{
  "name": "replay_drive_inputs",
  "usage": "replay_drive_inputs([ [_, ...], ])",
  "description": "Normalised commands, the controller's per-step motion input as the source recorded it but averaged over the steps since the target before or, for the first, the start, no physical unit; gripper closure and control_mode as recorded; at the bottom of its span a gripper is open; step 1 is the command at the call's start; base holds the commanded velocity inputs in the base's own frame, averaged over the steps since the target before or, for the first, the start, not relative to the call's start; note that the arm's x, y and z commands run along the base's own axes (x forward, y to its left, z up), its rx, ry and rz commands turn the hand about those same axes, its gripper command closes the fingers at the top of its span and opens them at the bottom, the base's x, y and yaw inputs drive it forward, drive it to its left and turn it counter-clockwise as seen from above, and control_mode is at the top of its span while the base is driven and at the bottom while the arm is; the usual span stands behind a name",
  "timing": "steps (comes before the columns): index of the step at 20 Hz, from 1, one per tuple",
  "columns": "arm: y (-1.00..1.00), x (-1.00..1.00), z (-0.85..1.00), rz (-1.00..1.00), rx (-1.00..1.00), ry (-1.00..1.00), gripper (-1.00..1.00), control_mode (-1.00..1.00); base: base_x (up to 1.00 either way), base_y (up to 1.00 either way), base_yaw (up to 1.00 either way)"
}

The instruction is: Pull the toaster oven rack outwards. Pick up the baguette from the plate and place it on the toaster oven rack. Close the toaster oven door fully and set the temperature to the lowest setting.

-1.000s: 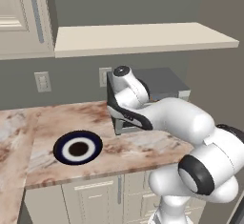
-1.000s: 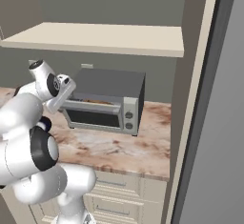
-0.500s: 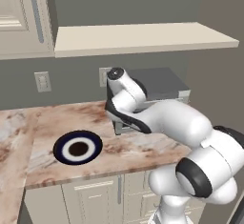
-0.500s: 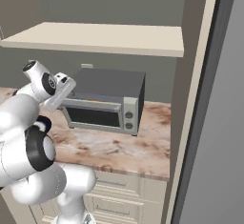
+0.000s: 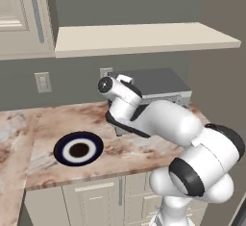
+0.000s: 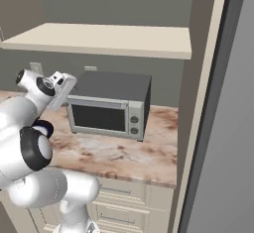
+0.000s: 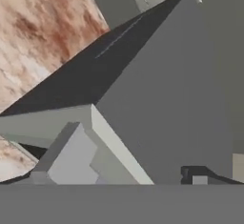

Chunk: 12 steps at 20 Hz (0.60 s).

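Counter (image 6: 124,152): marble, holds all | oven (image 6: 110,104): at back wall, door (image 6: 98,118) shut | plate (image 5: 78,148): left of oven, bare | pincer: by oven's left top corner, grip hard to tell

Glossy white rounded arm (image 5: 168,119) segments joined by dark grey joints.

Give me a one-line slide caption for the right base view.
Panda arm raised beside the toaster oven, its door shut, on a marble counter under a shelf.

a marbled counter (image 5: 57,124) carries the plate (image 5: 78,148) and the toaster oven (image 6: 110,104).
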Motion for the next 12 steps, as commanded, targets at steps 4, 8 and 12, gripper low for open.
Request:
replay_drive_inputs([
  [4,0.92,0.75,0.93,-0.17,-0.03,-0.01,-1.00,-1.00,0.00,0.00,0.00],
  [8,1.00,0.17,0.78,-0.18,-0.01,0.00,-1.00,-1.00,0.00,0.00,0.00],
  [12,1.00,0.00,0.61,-0.19,0.00,0.03,-1.00,-1.00,0.00,0.00,0.00],
])
